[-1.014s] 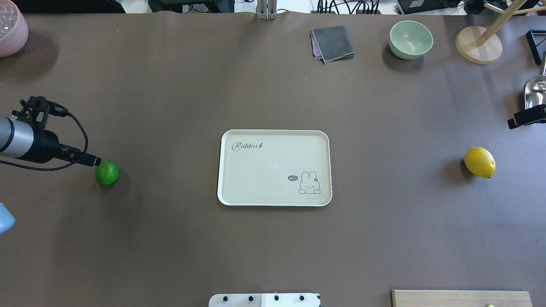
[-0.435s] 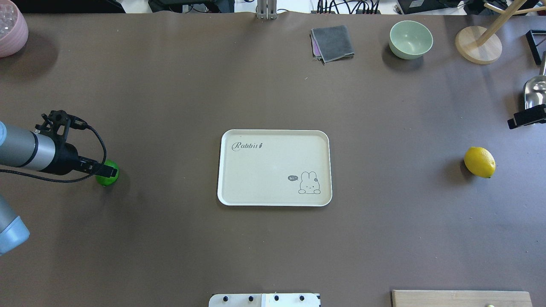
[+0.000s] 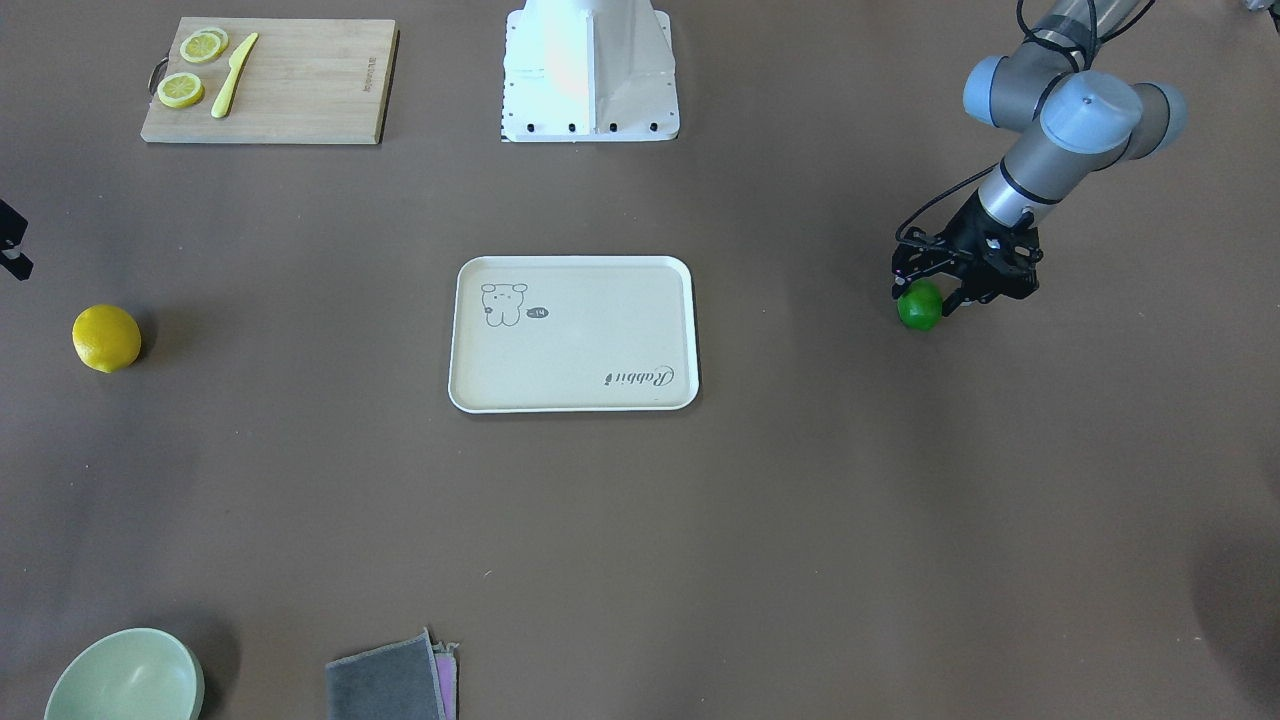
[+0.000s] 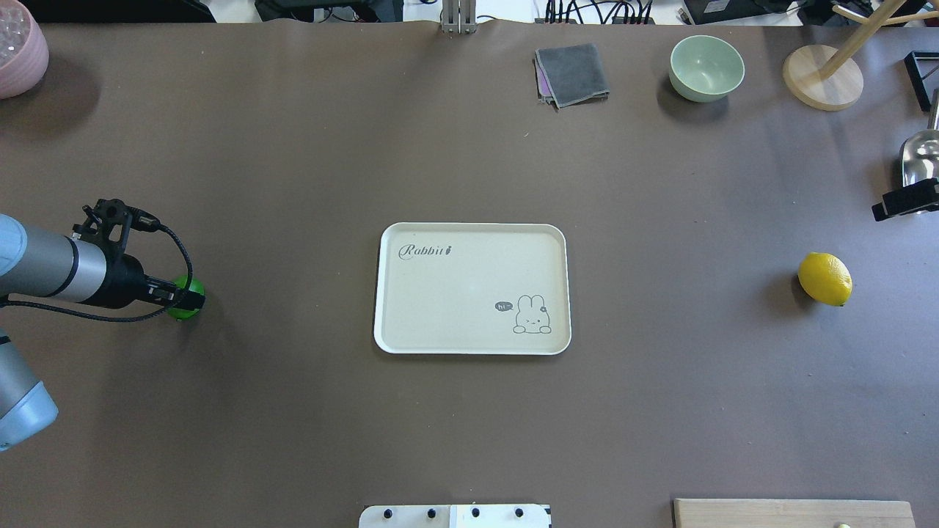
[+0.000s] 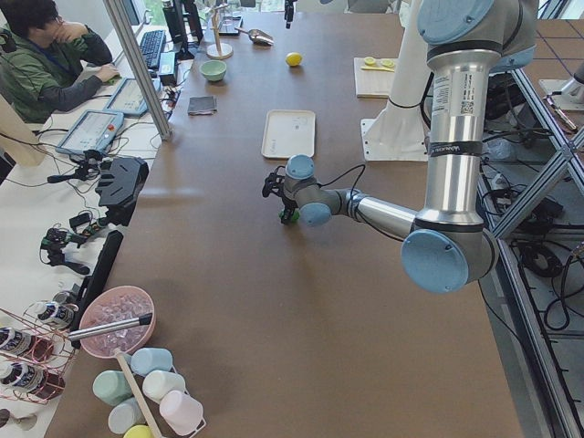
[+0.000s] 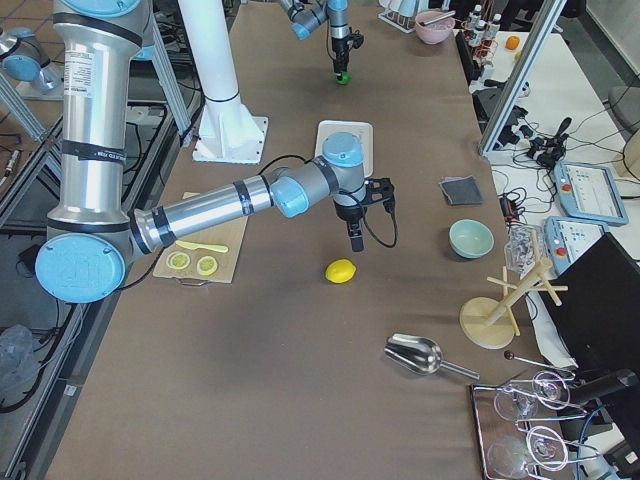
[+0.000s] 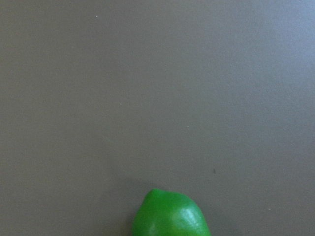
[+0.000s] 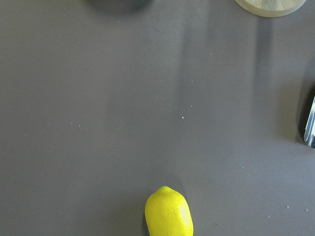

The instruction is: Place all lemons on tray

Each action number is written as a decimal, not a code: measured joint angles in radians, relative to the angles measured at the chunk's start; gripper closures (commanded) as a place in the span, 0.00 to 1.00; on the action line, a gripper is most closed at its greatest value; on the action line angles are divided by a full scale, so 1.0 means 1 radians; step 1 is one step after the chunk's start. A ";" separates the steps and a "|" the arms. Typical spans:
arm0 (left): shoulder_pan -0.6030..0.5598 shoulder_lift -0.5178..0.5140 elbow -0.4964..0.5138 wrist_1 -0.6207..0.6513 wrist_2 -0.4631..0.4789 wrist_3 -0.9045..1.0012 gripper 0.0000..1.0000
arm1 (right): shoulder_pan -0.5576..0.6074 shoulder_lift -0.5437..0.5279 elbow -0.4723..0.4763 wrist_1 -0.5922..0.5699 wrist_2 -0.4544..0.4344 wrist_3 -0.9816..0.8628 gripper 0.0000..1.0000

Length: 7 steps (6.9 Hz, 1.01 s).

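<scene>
- So, left end effector (image 4: 192, 299) sits over green lemon (image 4: 176, 312), 9 o'clock of tray (image 4: 440, 293); still apart, just starting to close.
- Next probably: squeeze, lift, carry over.

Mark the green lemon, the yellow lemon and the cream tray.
glossy green oval lemon (image 3: 921, 308): front-facing view, middle of its visible skin.
bright yellow oval lemon (image 4: 825, 279): overhead view, centre of the fruit.
cream-white rectangular tray (image 4: 469, 290): overhead view, bare floor.
</scene>
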 measured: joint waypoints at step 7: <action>0.113 -0.322 0.024 0.045 0.100 -0.320 1.00 | 0.000 0.004 -0.005 0.003 0.001 0.000 0.00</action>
